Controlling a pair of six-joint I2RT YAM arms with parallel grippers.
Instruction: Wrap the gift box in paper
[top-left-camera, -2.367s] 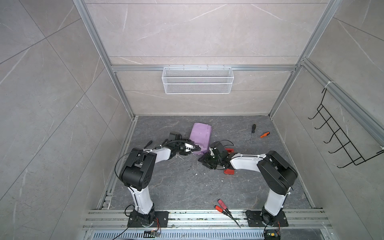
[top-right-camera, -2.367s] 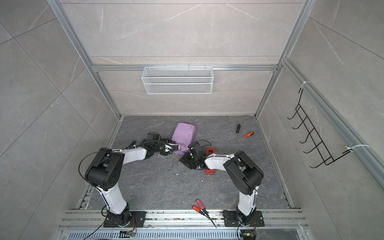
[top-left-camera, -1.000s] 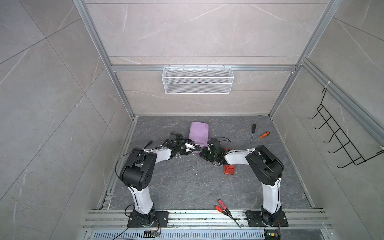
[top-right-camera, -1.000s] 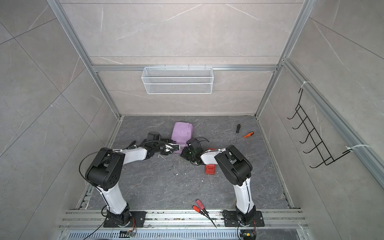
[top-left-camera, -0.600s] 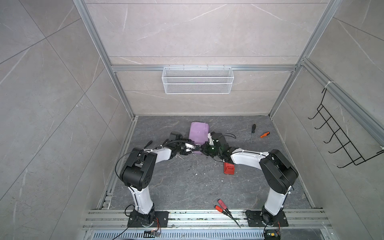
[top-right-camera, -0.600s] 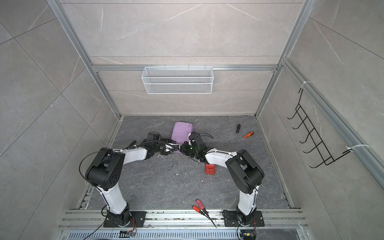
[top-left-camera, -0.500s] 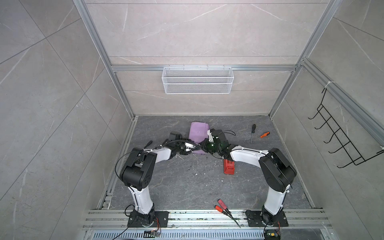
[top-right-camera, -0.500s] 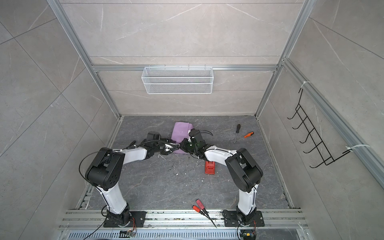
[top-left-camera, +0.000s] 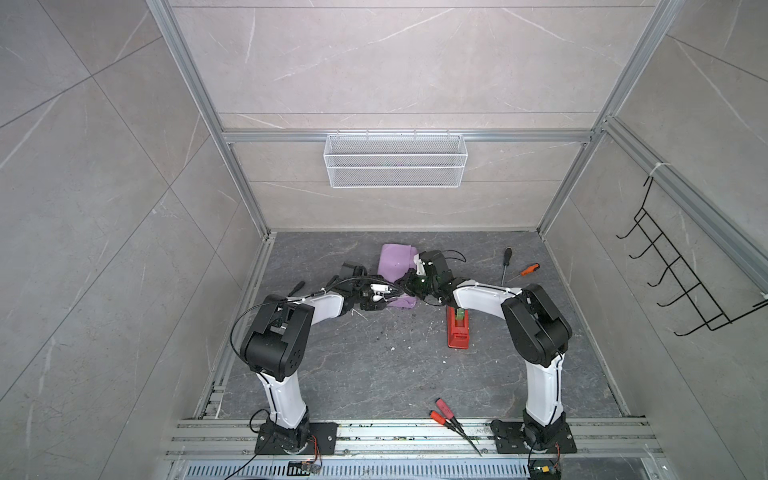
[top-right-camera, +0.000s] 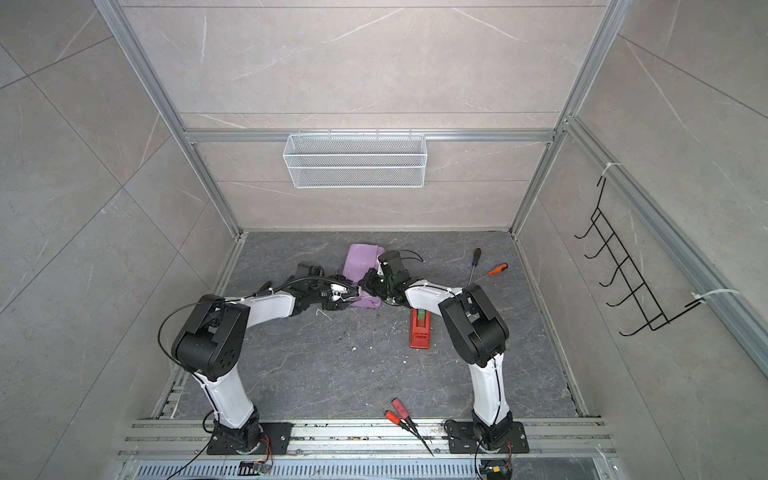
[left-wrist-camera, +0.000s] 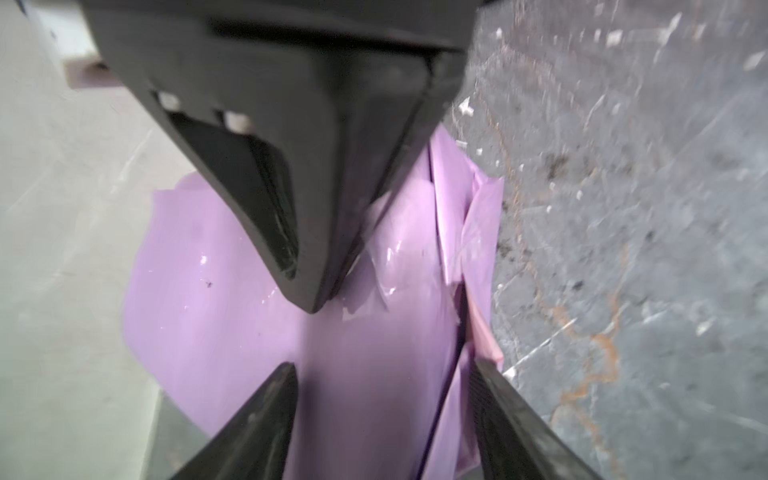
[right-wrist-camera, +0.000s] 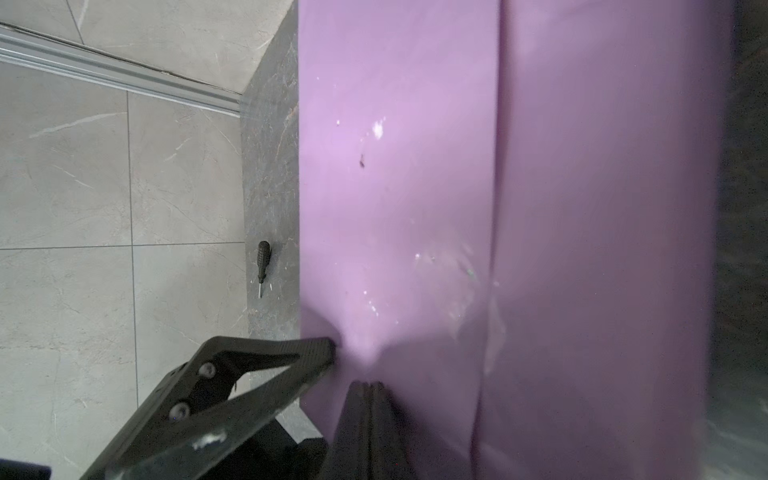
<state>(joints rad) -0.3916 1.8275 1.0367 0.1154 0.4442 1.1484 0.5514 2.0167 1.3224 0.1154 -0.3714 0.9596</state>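
At the back of the tabletop (top-left-camera: 374, 374), the right end effector (right-wrist-camera: 365, 386) — closed — pins the purple paper (right-wrist-camera: 395, 187), likely to hold folds, while the left end effector (left-wrist-camera: 382, 365) stands wide.

For right gripper (right-wrist-camera: 347, 365): no longer low by the red tape dispenser (top-left-camera: 457, 334); now reaches farther toward the back edge of the table (top-left-camera: 374, 374), tips dimpling the paper (top-left-camera: 395, 259) at its right side, nose to nose with left gripper (left-wrist-camera: 384, 365).
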